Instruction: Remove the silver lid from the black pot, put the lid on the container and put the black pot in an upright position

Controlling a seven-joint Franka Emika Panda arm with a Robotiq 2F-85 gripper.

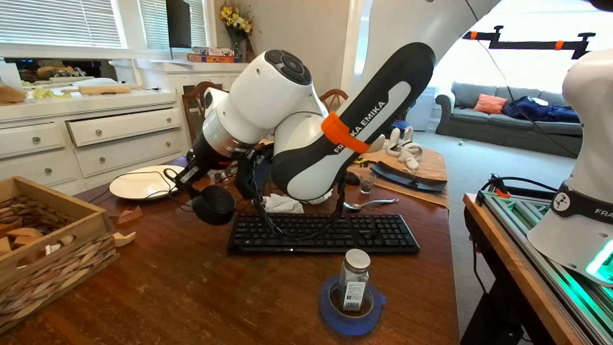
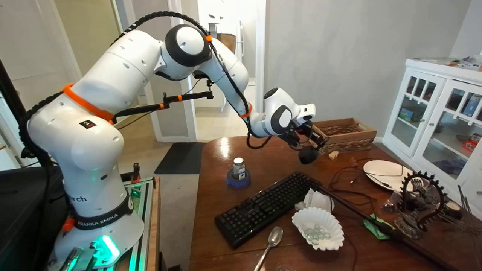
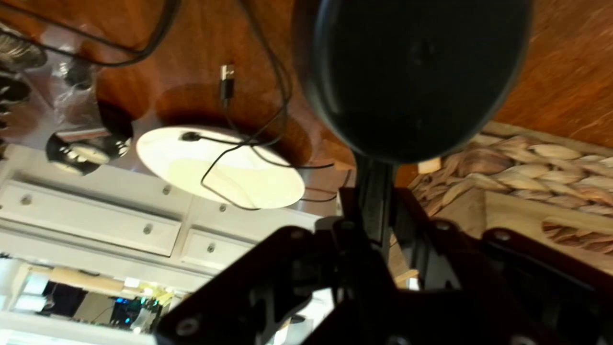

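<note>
Black pot [image 3: 421,81], handle [image 3: 374,191] between jaws

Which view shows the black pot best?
The wrist view: the black pot looms large, though cropped at the top, with its handle between the fingers. Both exterior views show its body uncropped but small, the handle hard to make out.

The arm [image 2: 147,56] is arched outward, the wrist [image 1: 261,100] angled downward, and the pincer [image 3: 377,206] clamped in a narrow grip.
</note>
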